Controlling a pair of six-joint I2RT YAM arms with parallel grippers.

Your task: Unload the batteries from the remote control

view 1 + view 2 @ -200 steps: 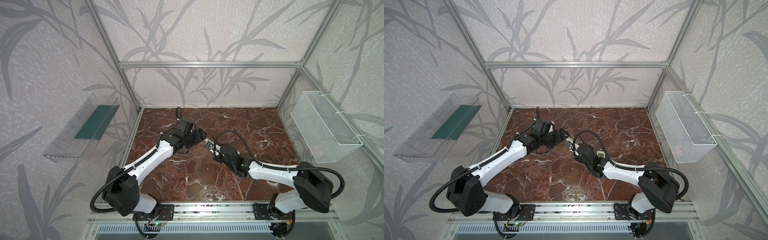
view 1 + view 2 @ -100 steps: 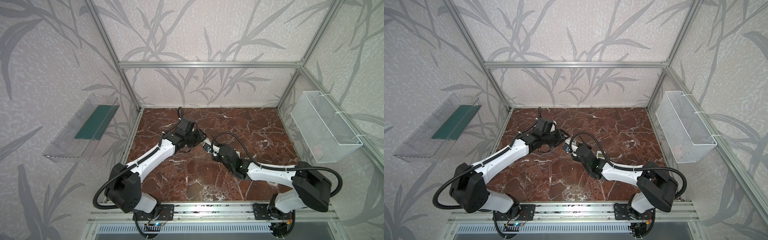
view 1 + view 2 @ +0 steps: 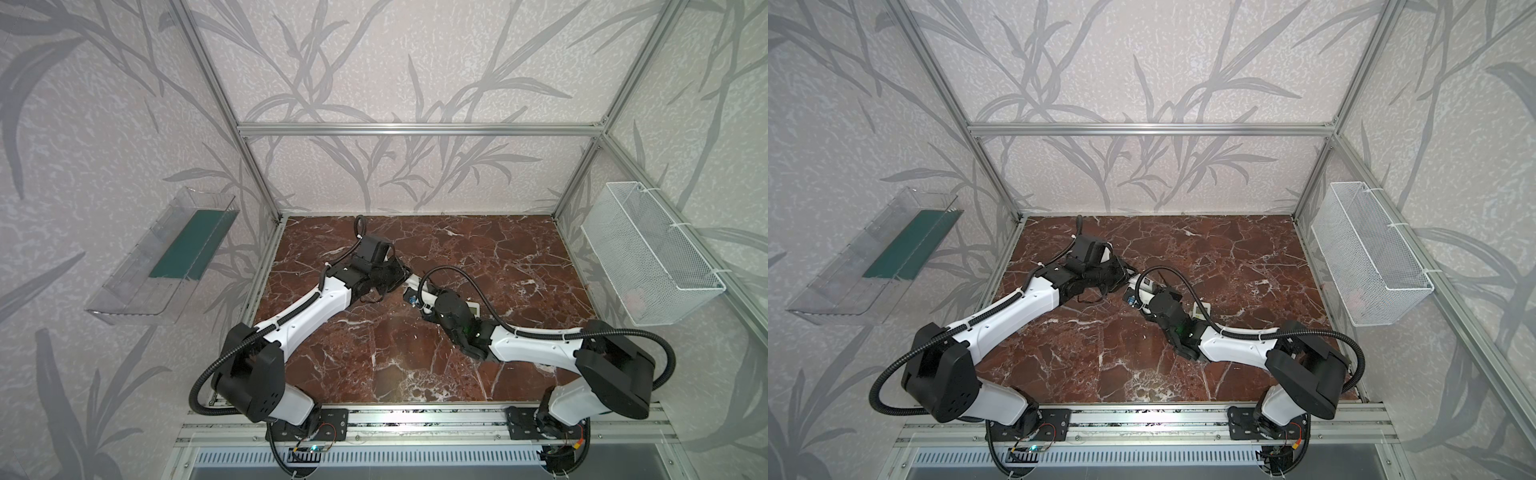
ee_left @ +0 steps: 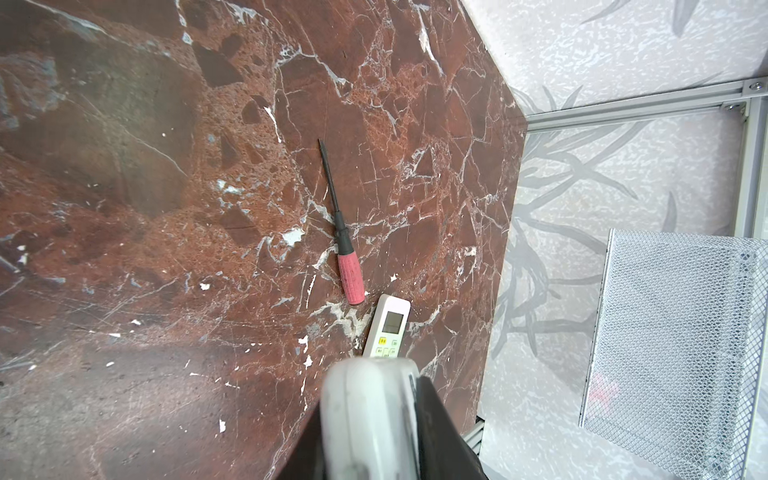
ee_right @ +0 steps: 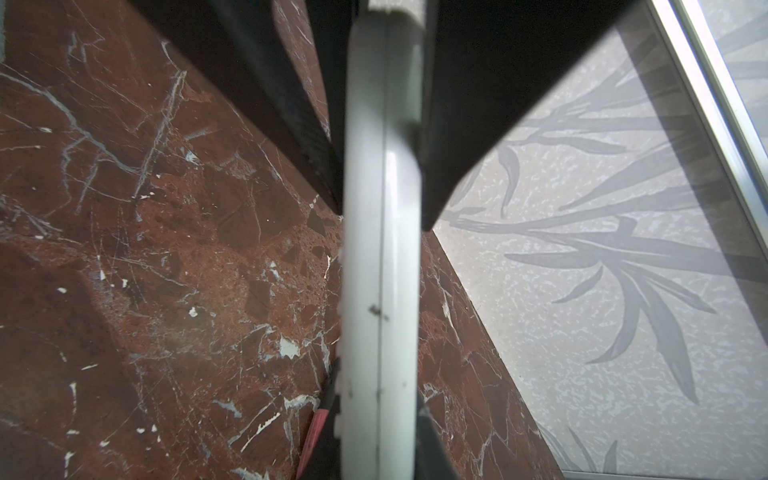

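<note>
I'm working over a table (image 3: pixel 511 249) of dark red marble with white veins, and bare slab shows in both top views (image 3: pixel 1237 249). Two things lie flat on it. A remote (image 3: pixel 474 308) with a small screen sits a little right of the middle, about halfway between the near and far edges. In the left wrist view, a screwdriver (image 4: pixel 341 239) rests with its red handle end just beside the remote's screen end. A sliver of marble separates them, and the dark shaft points away from the remote.
</note>
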